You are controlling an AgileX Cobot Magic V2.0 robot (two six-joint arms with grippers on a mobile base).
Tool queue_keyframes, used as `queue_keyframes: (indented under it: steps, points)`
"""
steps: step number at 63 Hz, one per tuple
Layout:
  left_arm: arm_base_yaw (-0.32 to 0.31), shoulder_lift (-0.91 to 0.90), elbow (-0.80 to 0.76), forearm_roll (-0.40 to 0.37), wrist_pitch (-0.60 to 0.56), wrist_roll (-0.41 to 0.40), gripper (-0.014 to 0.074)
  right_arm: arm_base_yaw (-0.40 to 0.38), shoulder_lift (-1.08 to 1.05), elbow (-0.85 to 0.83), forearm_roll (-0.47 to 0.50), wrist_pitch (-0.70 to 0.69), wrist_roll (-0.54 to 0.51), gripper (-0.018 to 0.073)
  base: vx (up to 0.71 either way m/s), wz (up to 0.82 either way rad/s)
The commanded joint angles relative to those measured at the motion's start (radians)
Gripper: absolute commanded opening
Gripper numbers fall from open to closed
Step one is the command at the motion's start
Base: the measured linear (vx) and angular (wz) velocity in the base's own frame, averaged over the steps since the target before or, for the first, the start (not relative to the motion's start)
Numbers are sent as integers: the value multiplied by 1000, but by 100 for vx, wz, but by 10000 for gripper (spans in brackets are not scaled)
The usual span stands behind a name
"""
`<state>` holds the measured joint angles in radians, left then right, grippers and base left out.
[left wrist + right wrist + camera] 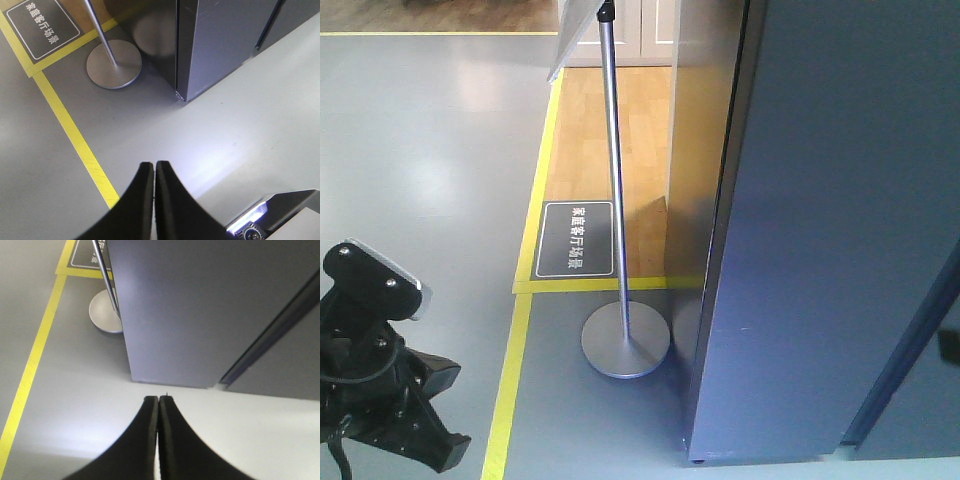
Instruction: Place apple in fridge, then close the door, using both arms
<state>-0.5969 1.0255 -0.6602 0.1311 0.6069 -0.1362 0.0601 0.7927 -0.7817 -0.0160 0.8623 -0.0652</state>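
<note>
Left gripper point(154, 167): fingers pressed together, holding nothing, hanging over pale grey floor point(240, 125). A yellow floor line point(75, 137) runs just right of its tips; ahead and right stands the sign stand point(113, 64) on its round metal base, with a dark floor plaque point(42, 26) beyond. Right gripper point(158, 401): likewise clenched on nothing, tips pointing at the foot of the fridge point(200, 310), dark grey, close ahead. The door point(280, 365) lies ahead to the right, shut flush. Apple not visible in any view. Left arm point(380, 370) shows low in the front view.
</note>
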Motion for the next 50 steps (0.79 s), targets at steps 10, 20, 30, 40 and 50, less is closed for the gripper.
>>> queue_keyframes:
  steps: [10,20,30,40,50]
  points:
    - [1,-15,-24,5,-48,-10,-6,2,-235,55,-17,146,7,-4,0,0]
    - [1,-15,-24,5,-48,-10,-6,2,-344,80,-15,245,8,-4,0,0]
    - [1,-15,-24,5,-48,-10,-6,2,-410,81,-12,281,8,-4,0,0]
    - [1,-15,-24,5,-48,-10,-6,2,-443,81,16,283,13,-4,0,0]
    - [1,-15,-24,5,-48,-10,-6,2,-445,81,16,284,13,-4,0,0]
